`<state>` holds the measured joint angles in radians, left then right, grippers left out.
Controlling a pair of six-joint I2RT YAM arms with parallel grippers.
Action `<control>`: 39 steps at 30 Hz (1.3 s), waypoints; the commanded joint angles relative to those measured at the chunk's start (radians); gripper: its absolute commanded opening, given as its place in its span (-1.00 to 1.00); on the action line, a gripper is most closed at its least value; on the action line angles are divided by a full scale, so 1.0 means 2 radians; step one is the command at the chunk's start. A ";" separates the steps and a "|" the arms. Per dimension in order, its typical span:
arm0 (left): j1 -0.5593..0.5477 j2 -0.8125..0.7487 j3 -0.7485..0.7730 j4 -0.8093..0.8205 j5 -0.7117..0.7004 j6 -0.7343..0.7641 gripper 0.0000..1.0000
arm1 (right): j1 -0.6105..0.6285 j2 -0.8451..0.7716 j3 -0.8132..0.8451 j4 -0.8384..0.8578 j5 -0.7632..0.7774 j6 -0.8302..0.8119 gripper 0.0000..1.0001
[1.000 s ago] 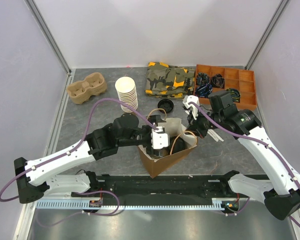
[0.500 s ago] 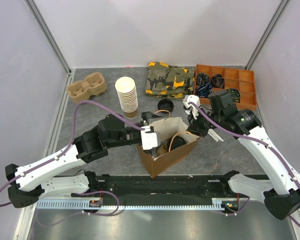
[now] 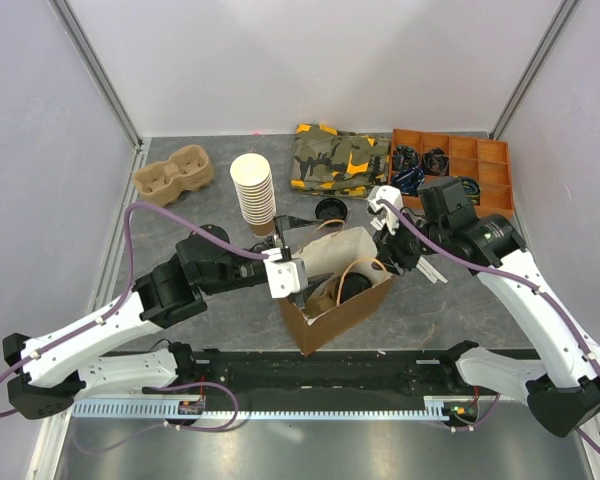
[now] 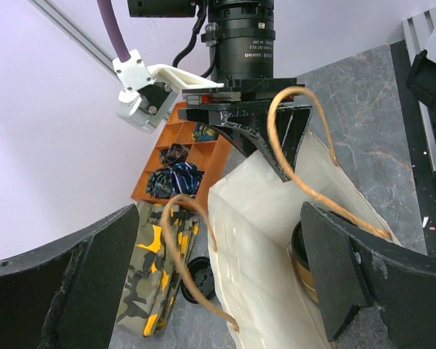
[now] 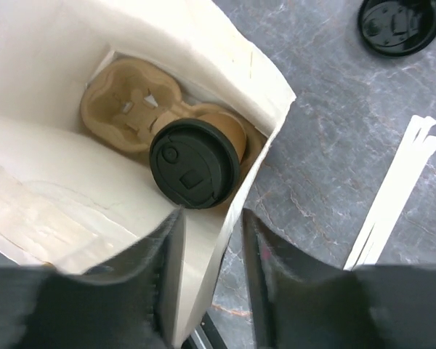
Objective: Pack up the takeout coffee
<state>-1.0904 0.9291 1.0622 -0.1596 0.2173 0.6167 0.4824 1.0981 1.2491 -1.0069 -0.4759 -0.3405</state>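
2 white-black arms (image 3: 90, 332), purple cables (image 3: 130, 240)

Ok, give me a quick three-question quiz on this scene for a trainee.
1. True or false: the takeout coffee sits inside the paper bag, in a cup carrier.
2. Where is the loose black lid? A: on the table near the bag. B: on the cup stack. C: in the orange tray.
3. How many slots of that carrier are filled?
Key: 1 true; 2 A; 3 one.
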 commanded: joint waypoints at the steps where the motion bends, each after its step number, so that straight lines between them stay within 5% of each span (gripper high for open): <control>1: -0.002 0.003 0.026 0.016 0.002 -0.010 0.99 | 0.002 -0.002 0.034 0.003 0.013 0.008 0.06; 9: -0.001 0.014 0.035 0.014 -0.009 -0.013 0.99 | 0.002 0.001 0.063 0.014 0.032 0.034 0.78; 17: 0.011 0.036 0.070 0.029 -0.037 -0.080 0.99 | 0.002 0.035 0.178 0.033 0.054 0.106 0.93; 23: 0.082 0.087 0.140 0.006 -0.047 -0.205 1.00 | -0.043 0.068 0.241 0.032 0.078 0.142 0.93; 28: 0.150 0.119 0.186 -0.024 -0.036 -0.294 0.99 | -0.201 0.114 0.236 -0.004 -0.003 0.132 0.87; 34: 0.232 0.138 0.232 -0.073 -0.020 -0.369 0.98 | -0.267 0.162 0.202 -0.049 -0.003 0.001 0.59; 39: 0.323 0.140 0.239 -0.092 -0.010 -0.420 0.96 | -0.262 0.176 0.094 -0.036 0.067 -0.067 -0.06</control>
<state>-0.5522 1.2057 1.4990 -0.2928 0.1692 -0.0689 -0.0544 1.4418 1.5581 -1.0527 -0.4286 -0.3206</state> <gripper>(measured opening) 0.987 0.562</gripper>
